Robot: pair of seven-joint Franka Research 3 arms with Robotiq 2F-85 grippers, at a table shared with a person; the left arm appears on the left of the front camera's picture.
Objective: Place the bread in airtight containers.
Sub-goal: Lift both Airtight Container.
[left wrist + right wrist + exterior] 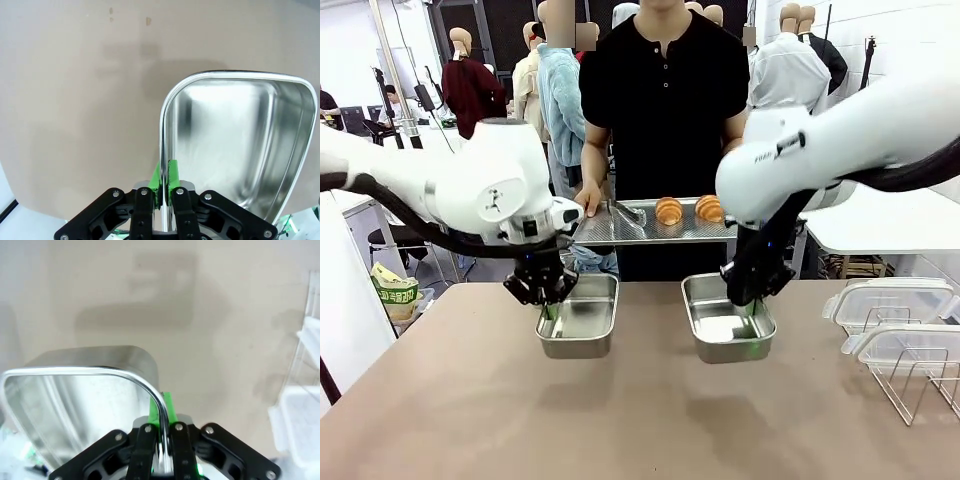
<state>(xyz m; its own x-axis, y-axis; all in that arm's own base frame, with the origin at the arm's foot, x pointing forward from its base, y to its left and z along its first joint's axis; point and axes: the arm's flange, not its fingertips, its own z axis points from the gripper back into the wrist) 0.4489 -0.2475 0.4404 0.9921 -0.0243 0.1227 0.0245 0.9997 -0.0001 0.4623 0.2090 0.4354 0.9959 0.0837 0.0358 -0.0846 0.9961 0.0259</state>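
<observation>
Near bench (620,420): bare across its width; you can pass freely.
Gap between left container (582,325) and right container (720,328): open bench, narrow.
Container mouths: open from above. The left hand (549,303) pinches the left container's rim and the right hand (745,292) pinches the right container's rim.
Far edge: the person's tray (620,228) hangs in your way.
Your right: clear lids (890,300) on a wire rack (920,388) block passage.

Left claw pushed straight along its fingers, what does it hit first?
Left claw is clamped on the wall of the shiny rectangular steel tub; straight on, the brown tabletop looks next, gap unclear.
</observation>
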